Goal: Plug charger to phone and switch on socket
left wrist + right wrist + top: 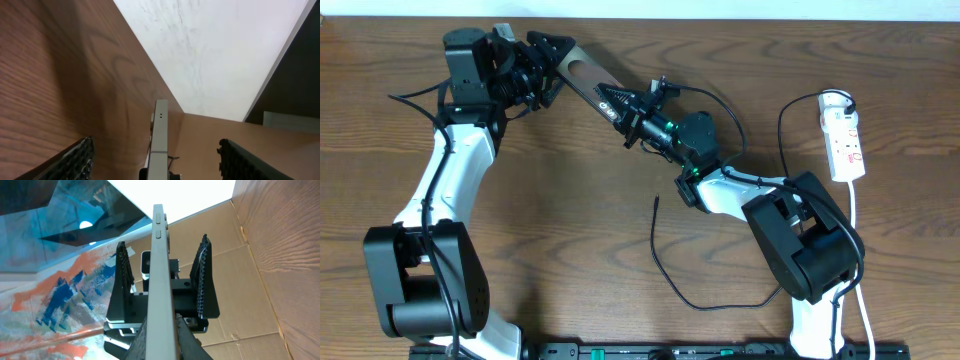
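Left tool (550,62) stands wide open astride one end of the flat brown-bronze rectangular phone (582,75), pads clear. The right tool (625,112) clamps the other end, probably steadying a handover. Right of them, the thin black charger cable (665,265) lies loose on the wooden surface (570,220), plugged into the narrow white power-strip socket (844,140) near the right edge.

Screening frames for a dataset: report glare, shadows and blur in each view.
Overhead: even light, sharp, only soft shadows on the table. Left wrist: white background blown out, broad shadow across the table at left, phone edge crisp. Right wrist: overexposed white at top; the phone's near edge looks softer toward the lens.
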